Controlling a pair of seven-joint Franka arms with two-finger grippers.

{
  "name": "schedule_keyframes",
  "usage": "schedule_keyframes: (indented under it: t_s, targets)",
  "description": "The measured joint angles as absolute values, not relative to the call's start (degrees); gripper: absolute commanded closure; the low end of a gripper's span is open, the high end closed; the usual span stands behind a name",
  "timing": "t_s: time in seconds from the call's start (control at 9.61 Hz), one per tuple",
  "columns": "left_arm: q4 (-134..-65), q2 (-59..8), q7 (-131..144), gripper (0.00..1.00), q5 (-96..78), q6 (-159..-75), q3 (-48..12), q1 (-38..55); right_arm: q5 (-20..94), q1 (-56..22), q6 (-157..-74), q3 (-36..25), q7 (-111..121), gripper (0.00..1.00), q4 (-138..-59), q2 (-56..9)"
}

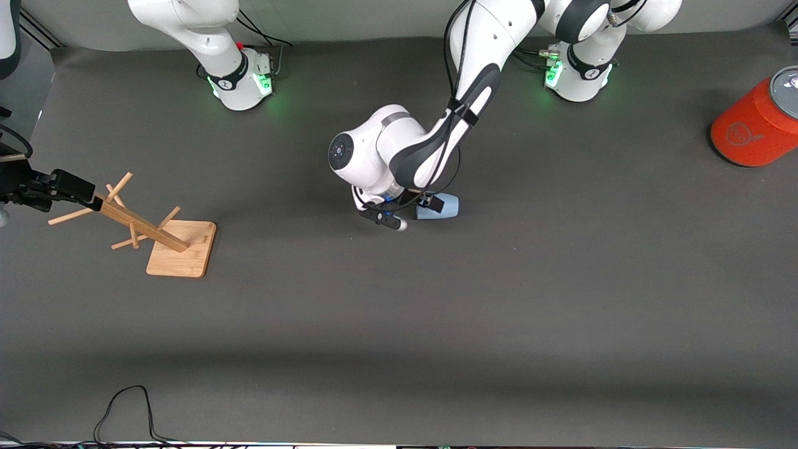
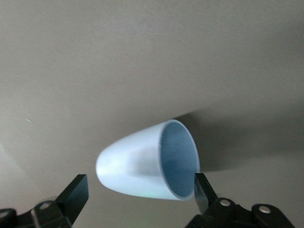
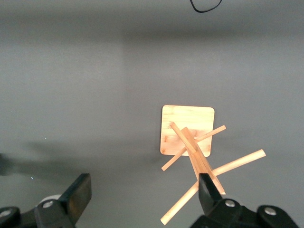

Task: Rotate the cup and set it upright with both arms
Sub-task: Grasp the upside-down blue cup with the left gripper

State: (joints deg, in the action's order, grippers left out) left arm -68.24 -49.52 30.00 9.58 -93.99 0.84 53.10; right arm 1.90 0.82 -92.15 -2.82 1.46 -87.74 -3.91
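Rack [image 1: 163,236] upright | pale-blue cup [image 1: 440,206] lying sideways | left gripper [image 2: 137,192] spread | right gripper [image 3: 142,190] spread

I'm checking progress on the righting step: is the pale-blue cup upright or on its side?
On its side: the cup lies on the table with its darker blue mouth facing sideways, between the left gripper's open fingers.

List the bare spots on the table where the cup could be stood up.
Bare mat lies nearer the front camera than the cup, and between cup and orange cylinder. Crowded: around the left end effector at the cup, and by the wooden rack under the right end effector.
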Motion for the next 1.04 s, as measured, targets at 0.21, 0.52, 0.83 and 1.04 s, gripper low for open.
schedule_keyframes:
  t_s: [0.21, 0.52, 0.83, 1.04]
  targets:
    - [-68.08, -49.55, 30.54, 0.01, 8.33, -94.05, 0.95, 52.71, 1.90, 0.83, -92.15, -2.82, 1.46, 0.00, -87.74, -3.91]
    - [-69.27, -49.95, 31.42, 0.05, 8.36, -95.32, 0.80, 52.87, 1.90, 0.83, -92.15, -2.82, 1.46, 0.00, -87.74, -3.91]
    - [-69.53, -50.49, 31.33, 0.30, 11.85, -96.02, 0.54, 53.12, 1.90, 0.83, -92.15, -2.81, 1.46, 0.00, -87.74, -3.91]
    - [-70.46, -51.28, 30.36, 0.56, 17.06, -96.27, 0.30, 54.44, 1.25, 0.84, -92.15, -2.81, 1.93, 0.00, -87.75, -3.91]
